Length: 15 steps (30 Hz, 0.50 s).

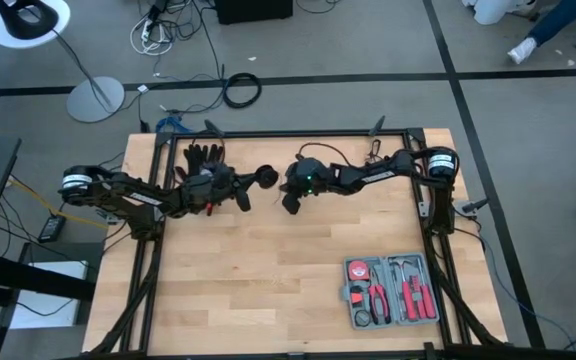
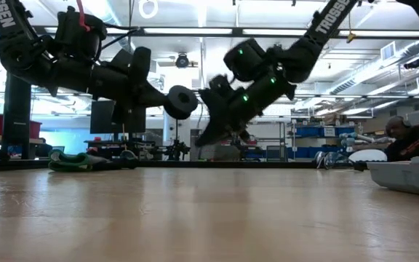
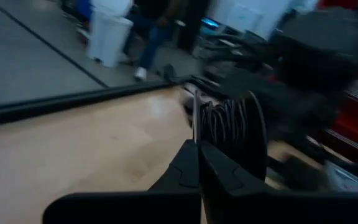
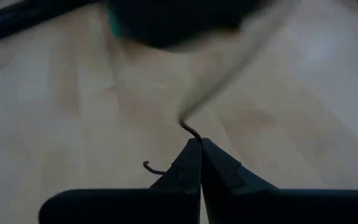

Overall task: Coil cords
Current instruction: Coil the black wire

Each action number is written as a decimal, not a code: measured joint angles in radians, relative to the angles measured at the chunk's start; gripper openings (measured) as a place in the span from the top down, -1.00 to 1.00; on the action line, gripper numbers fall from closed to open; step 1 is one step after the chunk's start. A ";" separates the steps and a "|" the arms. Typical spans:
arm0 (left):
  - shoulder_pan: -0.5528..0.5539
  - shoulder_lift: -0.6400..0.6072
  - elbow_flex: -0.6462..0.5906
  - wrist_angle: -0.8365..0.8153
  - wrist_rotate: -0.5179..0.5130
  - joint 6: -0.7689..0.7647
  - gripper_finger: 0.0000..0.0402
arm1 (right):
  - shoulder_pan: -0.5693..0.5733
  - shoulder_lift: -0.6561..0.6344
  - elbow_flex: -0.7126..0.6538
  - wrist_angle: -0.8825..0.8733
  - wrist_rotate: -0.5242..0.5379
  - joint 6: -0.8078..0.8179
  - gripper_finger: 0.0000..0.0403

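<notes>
We start with the wooden table (image 1: 268,290), over whose far half both arms hang in mid-air. Between them we hold the cord: our left gripper (image 3: 199,149) is pinched closed beside the round black disc (image 1: 265,177), and its wrist view shows many turns of thin wire (image 3: 225,121) already wound on that disc. Our right gripper (image 4: 199,144) is closed on the wire's other end (image 4: 188,126), which kinks out just past its fingertips, with a short hooked tip showing to one side. In the low view the disc (image 2: 181,102) floats well above the tabletop, between the two wrists.

We judge the coiling nearly done: most of the length looks gathered on the disc, and what remains is the short stretch between our grippers, still to be wound or tucked in.

Of containers, we see an open grey tool case (image 1: 353,312) near the right front corner, holding red-handled pliers (image 1: 377,299) and other small tools. A black glove (image 1: 205,155) lies at the far edge behind our left arm.
</notes>
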 joint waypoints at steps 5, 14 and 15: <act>0.000 0.000 0.000 -0.028 -0.090 0.025 1.00 | 0.042 0.000 0.059 -0.015 -0.030 -0.042 1.00; 0.000 0.000 0.000 -0.009 -0.069 0.010 1.00 | 0.026 0.011 0.130 -0.123 -0.019 -0.051 1.00; 0.000 0.000 0.000 0.000 -0.058 0.008 1.00 | 0.020 0.011 0.127 -0.132 -0.014 -0.047 1.00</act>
